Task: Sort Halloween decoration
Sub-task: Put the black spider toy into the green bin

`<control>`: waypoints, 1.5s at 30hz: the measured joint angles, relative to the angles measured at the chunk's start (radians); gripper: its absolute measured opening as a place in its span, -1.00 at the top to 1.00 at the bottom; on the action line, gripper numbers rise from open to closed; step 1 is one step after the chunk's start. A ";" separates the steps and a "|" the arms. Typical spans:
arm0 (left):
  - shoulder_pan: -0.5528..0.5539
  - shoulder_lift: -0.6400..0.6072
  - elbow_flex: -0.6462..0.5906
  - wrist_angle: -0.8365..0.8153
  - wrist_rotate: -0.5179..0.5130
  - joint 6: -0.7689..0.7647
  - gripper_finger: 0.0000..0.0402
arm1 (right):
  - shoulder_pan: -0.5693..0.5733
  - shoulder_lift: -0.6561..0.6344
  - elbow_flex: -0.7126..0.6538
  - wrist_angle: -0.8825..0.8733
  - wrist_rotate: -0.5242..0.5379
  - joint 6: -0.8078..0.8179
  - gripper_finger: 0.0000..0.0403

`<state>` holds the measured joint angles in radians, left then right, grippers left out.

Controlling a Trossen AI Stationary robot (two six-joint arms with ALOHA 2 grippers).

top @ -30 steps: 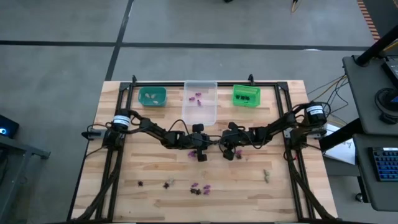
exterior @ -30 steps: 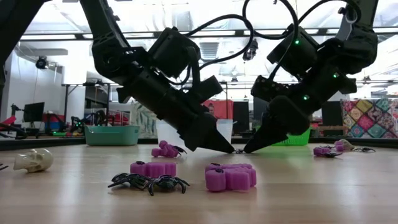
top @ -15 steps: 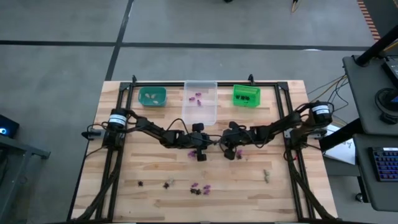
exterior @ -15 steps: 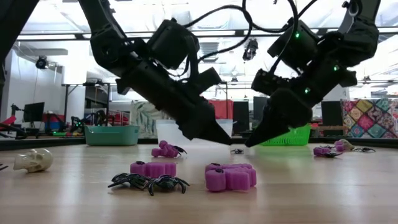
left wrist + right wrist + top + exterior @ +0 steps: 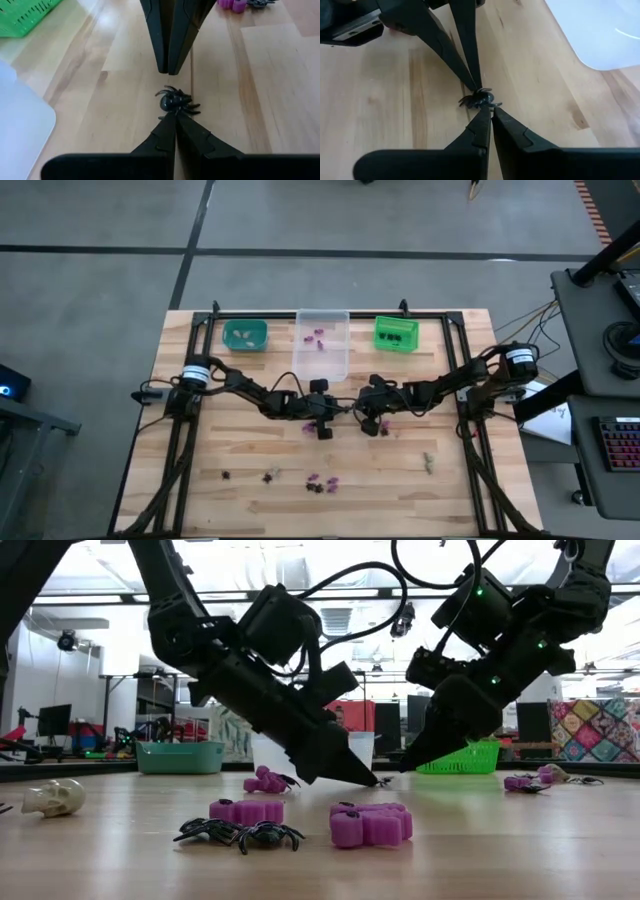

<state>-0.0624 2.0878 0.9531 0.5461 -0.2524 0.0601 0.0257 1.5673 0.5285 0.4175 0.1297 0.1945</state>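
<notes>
1. High view: the left gripper (image 5: 333,416) and right gripper (image 5: 352,414) meet tip to tip mid-table, below the clear bin (image 5: 322,345); what lies between them is hidden.
2. Left wrist view: a black spider (image 5: 174,101) lies on the table (image 5: 260,90) at the tips of its fingers (image 5: 167,132), which are pressed together, holding nothing.
3. Right wrist view: its own fingers (image 5: 490,127) nearly closed, tips at the same spider, not pinching it.
4. Low view: the right gripper's tip is raised just off the wood; a purple trinket (image 5: 371,824) lies nearer.
</notes>
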 joint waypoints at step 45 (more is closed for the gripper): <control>-0.002 -0.012 -0.002 -0.005 0.007 -0.043 1.00 | 0.003 0.142 0.010 0.120 -0.010 -0.060 0.36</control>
<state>-0.0641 2.0757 0.9508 0.5408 -0.2449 0.0166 0.0284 1.7092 0.5388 0.5373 0.1196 0.1341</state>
